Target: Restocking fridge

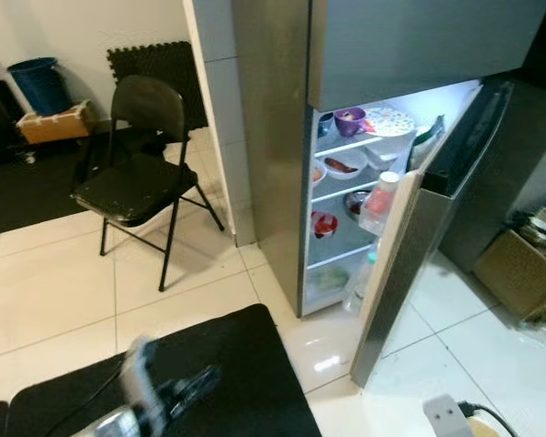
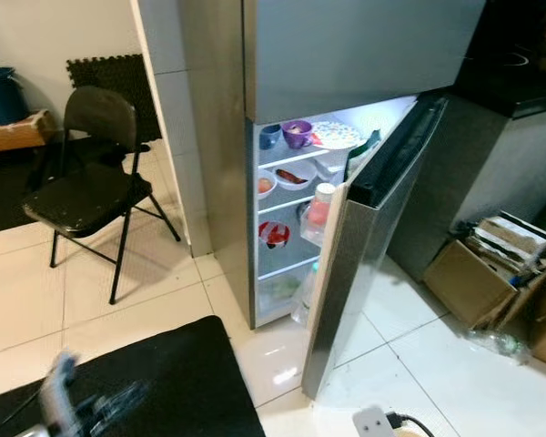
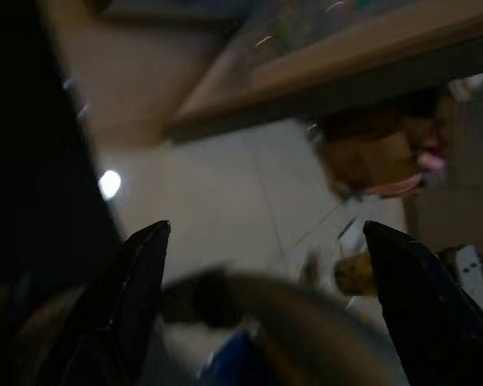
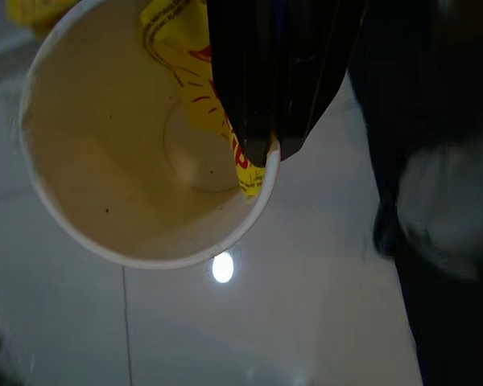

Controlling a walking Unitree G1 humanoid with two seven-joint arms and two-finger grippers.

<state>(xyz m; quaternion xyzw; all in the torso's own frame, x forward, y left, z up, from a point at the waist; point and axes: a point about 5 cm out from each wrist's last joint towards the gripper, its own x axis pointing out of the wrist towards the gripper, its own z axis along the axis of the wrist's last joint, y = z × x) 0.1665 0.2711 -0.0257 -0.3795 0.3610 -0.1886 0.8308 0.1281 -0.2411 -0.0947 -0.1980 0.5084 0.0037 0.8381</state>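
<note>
**Cup in hand, fridge ahead**

Cup first: a pale paper one with a yellow printed wrapper inside, pinched at its rim by the right gripper, whose black fingers are pressed onto the wall, one inside and one outside. It hangs tilted over the white tiled floor, mouth towards the wrist camera, and looks empty apart from the wrapper and a few specks.

The left gripper is low and blurred, its fingers spread wide with nothing between them.

Beyond both grippers stands the fridge, its lower door swung open on the far side from the chair. The lit shelves already carry bowls and a plate, and the door rack holds a bottle.

To do this well, I'd judge the robot should walk closer first, keeping wide of the black mat at its feet and the door's edge. The rim grip looks slight, so the cup ought to be carried level and slowly, then set on a bare patch of shelf. Free space is hard to judge from here.
</note>
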